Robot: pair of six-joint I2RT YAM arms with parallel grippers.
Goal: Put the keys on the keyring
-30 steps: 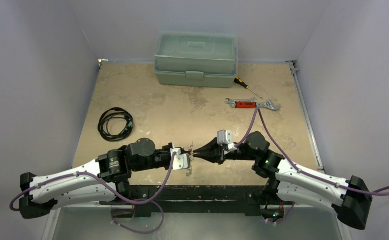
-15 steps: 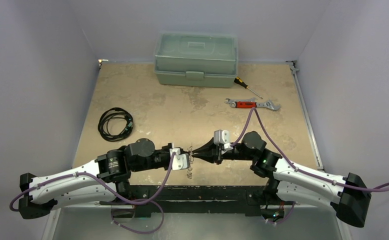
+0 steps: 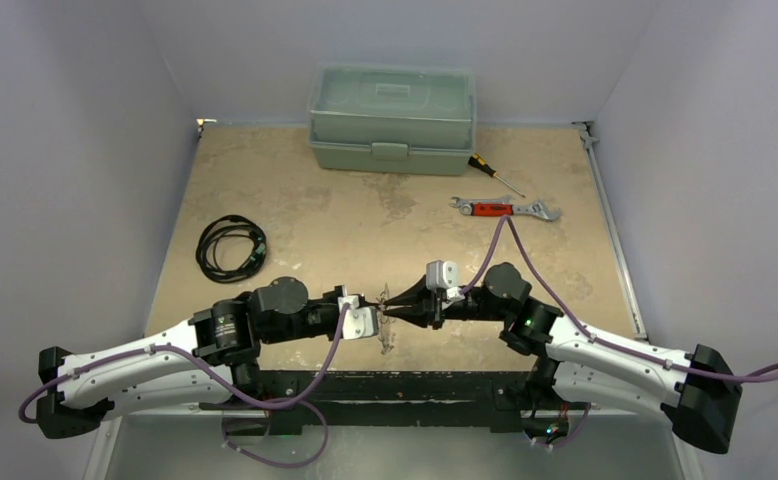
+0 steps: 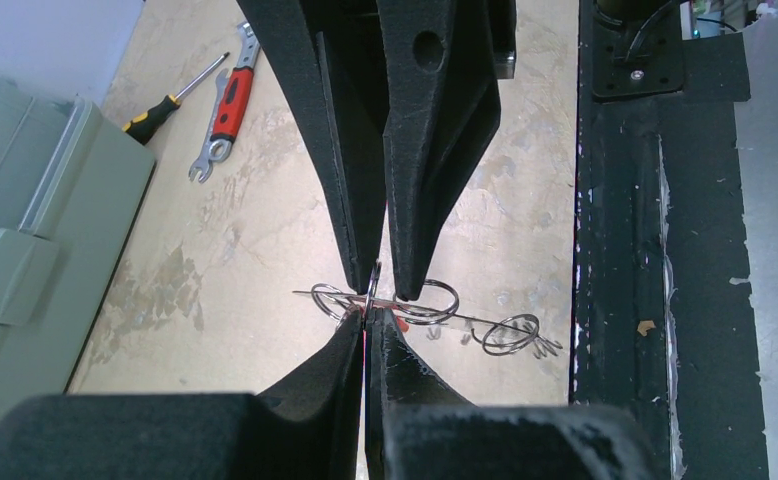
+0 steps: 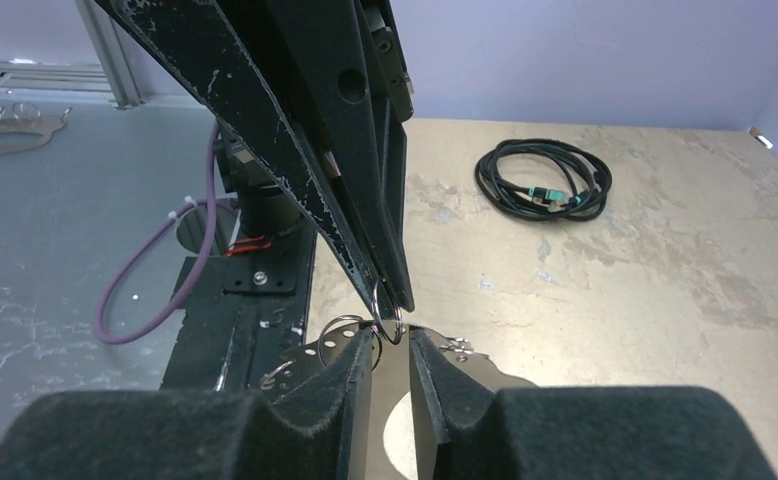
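left end effector (image 3: 378,304) is pressed together, fingers nearly touching, pinching the keyring (image 4: 427,321) right at its tips. a red sliver (image 4: 365,345) shows in the slit between its fingers, too small to tell what it is. right end effector (image 3: 395,309) points tip to tip at the left one, both roughly level, held above the near part of the worktop (image 3: 365,230). right fingers stand with a narrow gap, straddling a small ring (image 5: 376,303) that sits upright at the left tips; can't tell whether they grip it or only sit beside it. keyring hangs in the air between the two tips, its flat metal plate running sideways past them with a few loops strung along it: one loop just beside the right fingertips, another further out toward the black strip (image 4: 625,250) along the worktop's near edge. in the top view part of it dangles below the tips. further back on the worktop: green toolbox (image 3: 392,118) against the far wall, lid down; screwdriver (image 3: 493,174) with black and yellow handle just right of it; red-handled wrench (image 3: 505,208) near the screwdriver, closer in; coiled black cable (image 3: 231,247) on the left side, well apart from both arms.
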